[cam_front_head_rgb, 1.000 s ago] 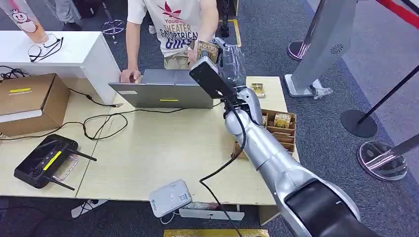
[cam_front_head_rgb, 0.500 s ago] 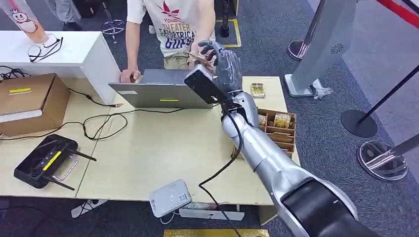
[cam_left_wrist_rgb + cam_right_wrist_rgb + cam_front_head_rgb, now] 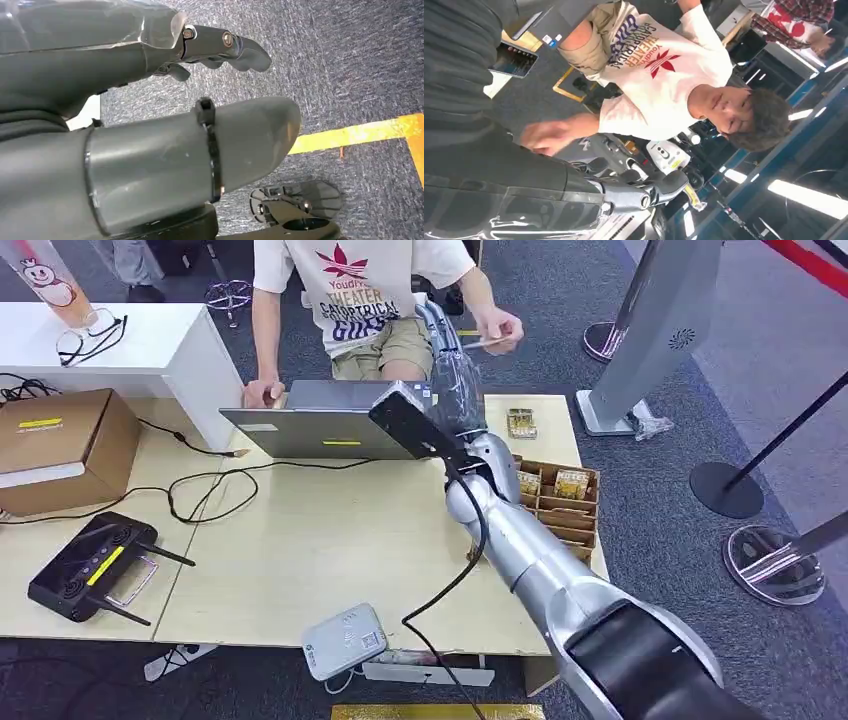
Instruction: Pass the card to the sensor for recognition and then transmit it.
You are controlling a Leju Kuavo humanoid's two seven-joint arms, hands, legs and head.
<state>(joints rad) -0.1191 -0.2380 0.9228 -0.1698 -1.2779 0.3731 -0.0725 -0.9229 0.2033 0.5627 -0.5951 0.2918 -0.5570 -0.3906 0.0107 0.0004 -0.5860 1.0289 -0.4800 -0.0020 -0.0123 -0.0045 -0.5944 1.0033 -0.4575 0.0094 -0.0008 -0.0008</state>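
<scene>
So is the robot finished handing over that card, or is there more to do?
Nearly finished, it seems. The person's hand holds the card, drawn away from the robot. The right hand reaches out over the laptop, fingers spread, holding nothing. Apparently only pulling that arm back remains.

The person's white T-shirt [image 3: 355, 290] has words under a red leaf sign. In the head view, "Youdr…", "THEATER" and "GUESS" can be partly read. In the right wrist view the T-shirt [image 3: 659, 65] print is turned sideways. The other labels are too small to read.
</scene>
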